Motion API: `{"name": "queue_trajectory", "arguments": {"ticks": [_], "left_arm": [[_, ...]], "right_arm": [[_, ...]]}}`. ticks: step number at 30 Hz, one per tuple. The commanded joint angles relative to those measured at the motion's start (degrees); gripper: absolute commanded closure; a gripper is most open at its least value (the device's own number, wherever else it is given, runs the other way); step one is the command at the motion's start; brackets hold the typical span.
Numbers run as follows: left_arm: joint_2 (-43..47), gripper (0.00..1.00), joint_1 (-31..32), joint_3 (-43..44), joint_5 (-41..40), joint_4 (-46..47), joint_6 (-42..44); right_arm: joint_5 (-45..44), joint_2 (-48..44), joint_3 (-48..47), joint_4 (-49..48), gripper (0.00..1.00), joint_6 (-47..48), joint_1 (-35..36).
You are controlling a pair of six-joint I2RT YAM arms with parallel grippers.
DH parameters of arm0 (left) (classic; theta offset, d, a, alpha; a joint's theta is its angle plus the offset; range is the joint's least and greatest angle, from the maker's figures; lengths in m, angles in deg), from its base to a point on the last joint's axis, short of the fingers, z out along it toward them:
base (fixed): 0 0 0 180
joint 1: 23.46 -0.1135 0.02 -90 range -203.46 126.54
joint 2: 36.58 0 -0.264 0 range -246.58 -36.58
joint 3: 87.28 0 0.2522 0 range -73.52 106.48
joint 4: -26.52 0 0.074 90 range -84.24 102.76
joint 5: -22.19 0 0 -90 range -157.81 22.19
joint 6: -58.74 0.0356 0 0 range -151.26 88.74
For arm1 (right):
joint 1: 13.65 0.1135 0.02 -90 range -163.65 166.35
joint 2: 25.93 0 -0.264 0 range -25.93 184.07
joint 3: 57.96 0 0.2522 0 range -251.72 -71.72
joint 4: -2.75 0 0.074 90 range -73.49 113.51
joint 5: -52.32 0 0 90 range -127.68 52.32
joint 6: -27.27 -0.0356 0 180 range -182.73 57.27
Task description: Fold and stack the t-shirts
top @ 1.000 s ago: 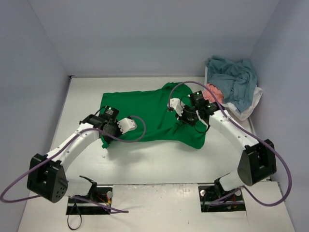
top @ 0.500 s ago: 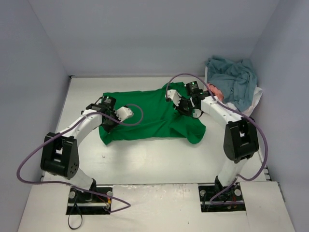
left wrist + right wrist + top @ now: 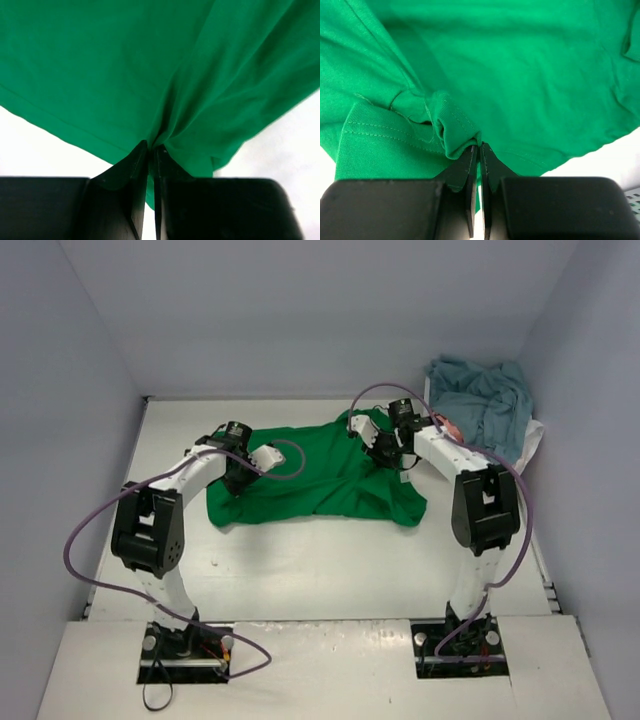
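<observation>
Teal shirt heap (image 3: pixel 480 400) lies near green t-shirt (image 3: pixel 320 480)

- Bright, even light from above; the top view is sharp throughout.
- A faint, soft shadow runs along the near edge of the green t-shirt (image 3: pixel 300 490).
- In the right wrist view, the shirt's stitching is crisp and the foreground beneath it is very dark.

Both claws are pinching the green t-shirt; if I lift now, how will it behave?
Probably floppy: the green t-shirt bunches into folds at the left claw and right claw, so the middle would likely sag. It looks thin and light, unlikely to strain the pinch. Dragged over the table, it may wrinkle rather than slide flat.
</observation>
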State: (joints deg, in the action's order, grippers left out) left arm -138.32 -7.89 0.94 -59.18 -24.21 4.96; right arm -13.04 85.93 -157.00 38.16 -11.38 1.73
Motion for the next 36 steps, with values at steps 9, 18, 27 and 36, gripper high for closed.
{"name": "queue_trajectory", "arguments": {"ticks": [9, 18, 27, 36], "left_arm": [[-5.4, 0.93, -0.6, 6.4, -4.5, 2.1, 0.2], [-6.4, 0.64, -0.6, 3.2, -6.9, 4.1, -0.6], [-4.3, 0.64, -0.5, 2.7, -5.9, 3.4, -1.5], [-1.7, 0.64, -0.5, 1.8, -4.8, 2.4, -2.1]], "right_arm": [[1.7, 5.3, -8.6, -2.1, 0.84, -1.5, -1.0], [-0.2, 0.8, -3.2, -3.5, 0.48, -5.4, -0.6], [0.2, -16.6, 6.2, -0.4, 0.45, -6.1, 1.1], [-4.6, -24.0, 17.5, 0.6, 0.45, -6.5, 9.0]]}}
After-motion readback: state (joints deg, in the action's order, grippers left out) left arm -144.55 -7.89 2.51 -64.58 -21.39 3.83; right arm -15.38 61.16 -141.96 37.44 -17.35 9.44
